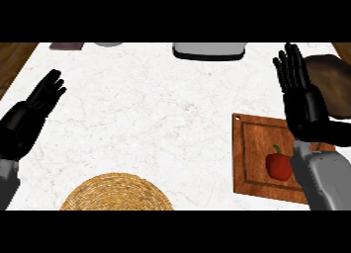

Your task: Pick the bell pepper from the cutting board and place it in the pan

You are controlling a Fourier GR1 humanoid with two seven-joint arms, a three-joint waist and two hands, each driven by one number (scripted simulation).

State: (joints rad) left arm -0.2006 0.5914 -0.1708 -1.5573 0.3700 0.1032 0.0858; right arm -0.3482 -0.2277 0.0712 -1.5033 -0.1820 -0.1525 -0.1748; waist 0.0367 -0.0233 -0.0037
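Head view shows my right hand (303, 101) raised over the bench with its black fingers straight and together, pointing away from me, holding nothing. From that hand the small red bell pepper with a green stem (279, 165) lies back toward me and slightly to the left, just beside the grey forearm. It rests on the brown wooden cutting board (252, 153), its long axis running roughly away from me, stem at the far end. The forearm covers the board's right part.

Just right of the fingers, at the bench's right edge, sits a dark brown rounded shape (338, 84) that I take to be the pan, though the hand hides part of it. So I judge the move as: pull back and down to the pepper, then carry it forward and right.

My left hand (33, 106) rests open at the left, fingers straight, well apart from the pepper; the right is clearly nearer.

The white marbled bench (156, 113) also carries a round woven straw mat (116, 192) near me and a grey-and-black object (208, 50) at the far edge.
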